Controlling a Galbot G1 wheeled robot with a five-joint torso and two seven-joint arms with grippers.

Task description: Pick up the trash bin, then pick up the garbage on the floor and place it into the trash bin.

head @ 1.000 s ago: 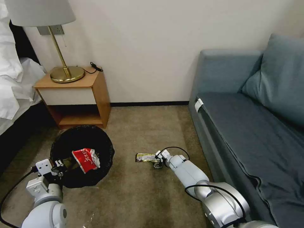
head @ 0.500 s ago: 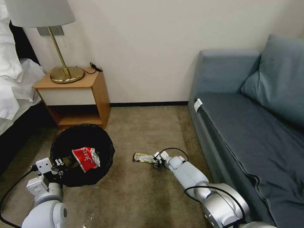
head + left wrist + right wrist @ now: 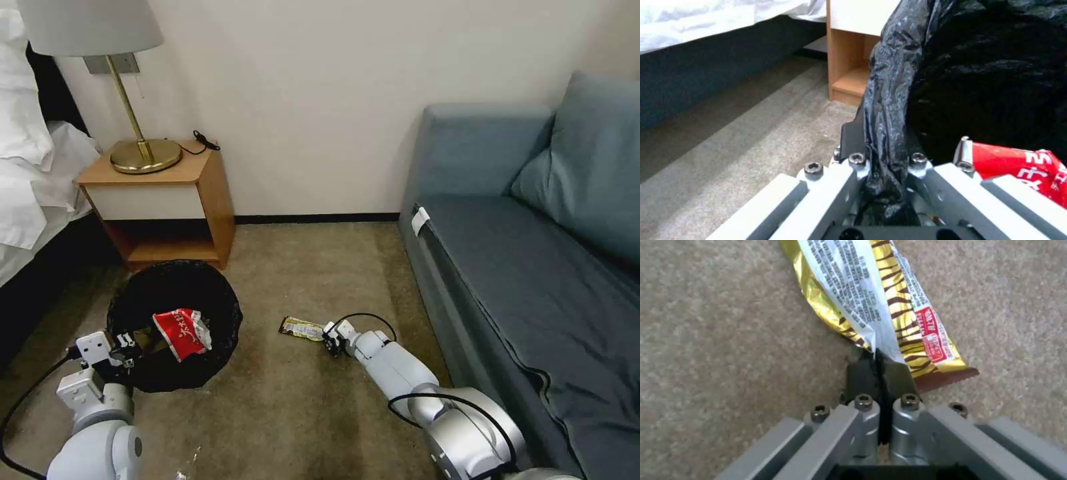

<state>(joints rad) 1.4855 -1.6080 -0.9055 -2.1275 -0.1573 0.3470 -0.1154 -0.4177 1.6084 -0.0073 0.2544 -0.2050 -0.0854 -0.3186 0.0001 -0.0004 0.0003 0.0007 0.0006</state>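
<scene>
The trash bin (image 3: 175, 319), lined with a crinkled black bag, stands low by the nightstand with a red-and-white snack packet (image 3: 181, 333) inside. My left gripper (image 3: 127, 348) is shut on the bin's near rim; in the left wrist view its fingers pinch the black bag (image 3: 889, 110), with the packet (image 3: 1018, 165) beside them. The garbage in hand is a gold-and-dark bar wrapper (image 3: 301, 328) on the carpet. My right gripper (image 3: 331, 337) is shut on its near end. In the right wrist view, the closed fingertips (image 3: 862, 373) clamp the wrapper (image 3: 889, 306) at its edge.
A wooden nightstand (image 3: 212, 193) with a brass lamp (image 3: 143, 153) stands behind the bin, and a bed (image 3: 27, 200) lies to its left. A blue sofa (image 3: 520, 267) runs along the right. A small scrap (image 3: 181, 475) lies near my base. Open carpet (image 3: 300, 267) lies between.
My right gripper has shifted slightly left with the wrapper, which now lies a little more slanted. The left gripper and the bin keep their hold and place.
</scene>
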